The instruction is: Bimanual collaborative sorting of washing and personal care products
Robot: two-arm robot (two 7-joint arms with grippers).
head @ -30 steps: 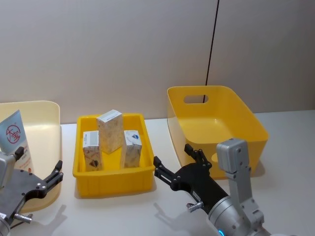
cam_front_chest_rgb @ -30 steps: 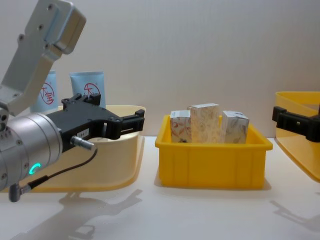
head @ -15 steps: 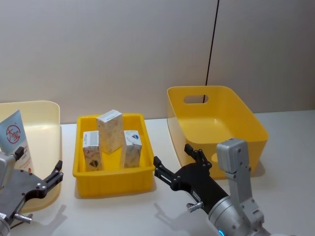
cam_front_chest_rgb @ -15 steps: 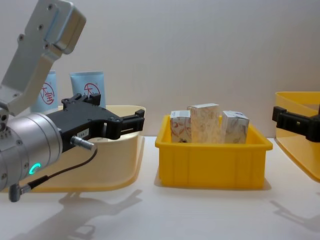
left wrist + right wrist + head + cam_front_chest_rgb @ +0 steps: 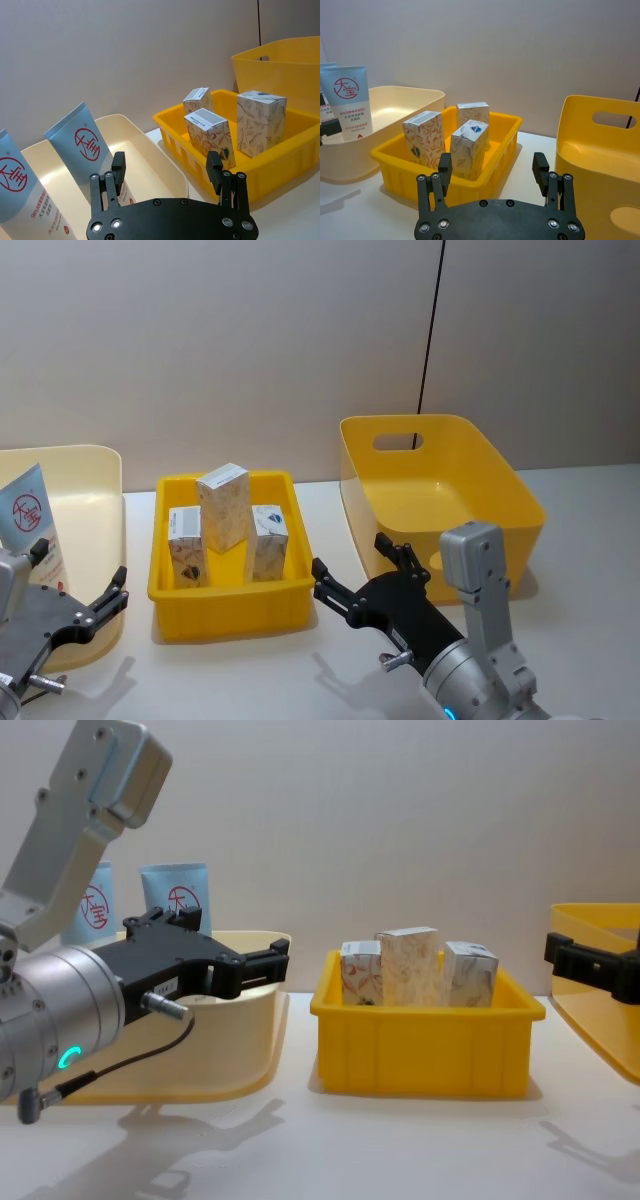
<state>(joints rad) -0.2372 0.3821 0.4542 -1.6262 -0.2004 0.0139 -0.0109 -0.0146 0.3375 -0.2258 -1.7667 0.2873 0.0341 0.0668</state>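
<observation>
Nothing has moved since the earlier frames: three cartons (image 5: 224,505) stand upright in the yellow tray (image 5: 230,592), and two blue tubes (image 5: 82,145) lean in the cream bin (image 5: 95,452) left of the tray. The left gripper (image 5: 166,167) hovers front-left of the tray and the right gripper (image 5: 492,165) front-right, both with fingers spread and empty. White table (image 5: 250,670), plain grey wall (image 5: 250,340). The tubes bear a red ringed logo; the small print is unreadable

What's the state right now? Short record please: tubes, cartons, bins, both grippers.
tubes: two, standing in the cream bin, on the robot's left
cartons: three, upright in the yellow tray, centre
large yellow bin: right of the tray
left gripper: open, holding nothing, at the cream bin's near edge
right gripper: open, holding nothing, in front of the gap between tray and large bin
</observation>
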